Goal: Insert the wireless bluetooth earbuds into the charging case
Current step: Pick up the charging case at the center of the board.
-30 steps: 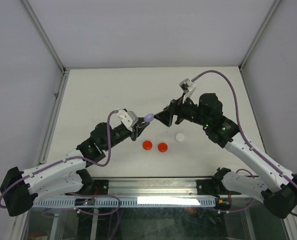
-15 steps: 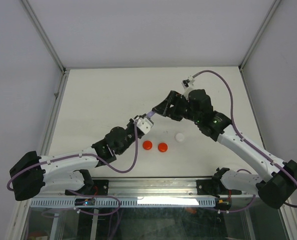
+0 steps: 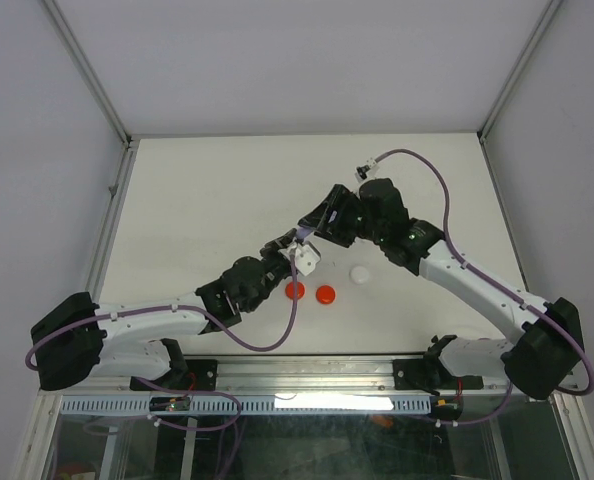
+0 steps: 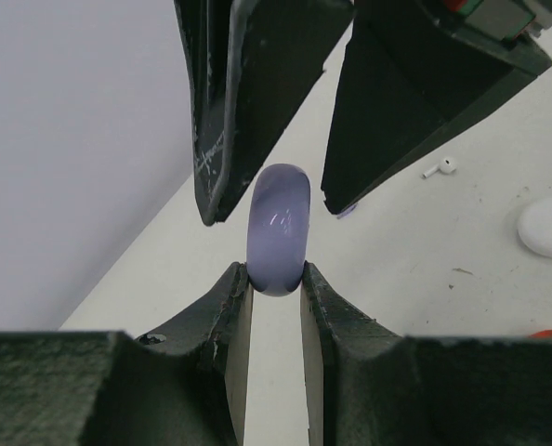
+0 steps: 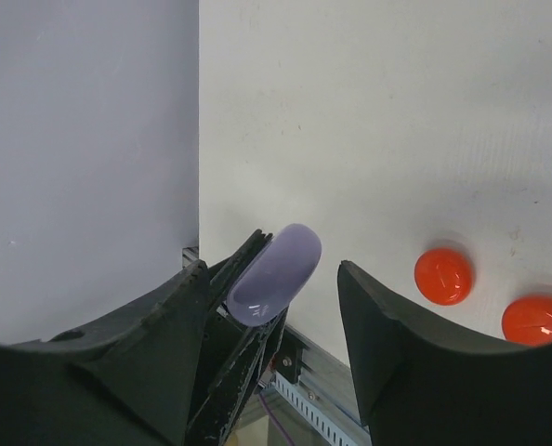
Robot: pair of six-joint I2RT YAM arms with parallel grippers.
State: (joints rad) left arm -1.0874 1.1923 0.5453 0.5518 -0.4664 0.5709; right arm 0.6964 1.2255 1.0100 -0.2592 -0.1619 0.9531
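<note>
Clamps a glossy lilac rounded plastic case (image 4: pixel 278 228) edge-on with the left gripper (image 4: pixel 274 279); straddles it with the right gripper (image 5: pixel 271 271), jaws parted (white stemmed plastic earbud (image 4: pixel 440 168) on pale table (image 4: pixel 425 251) beyond).

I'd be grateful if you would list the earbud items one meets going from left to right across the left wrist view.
lilac round case → white earbud → white round case
</note>
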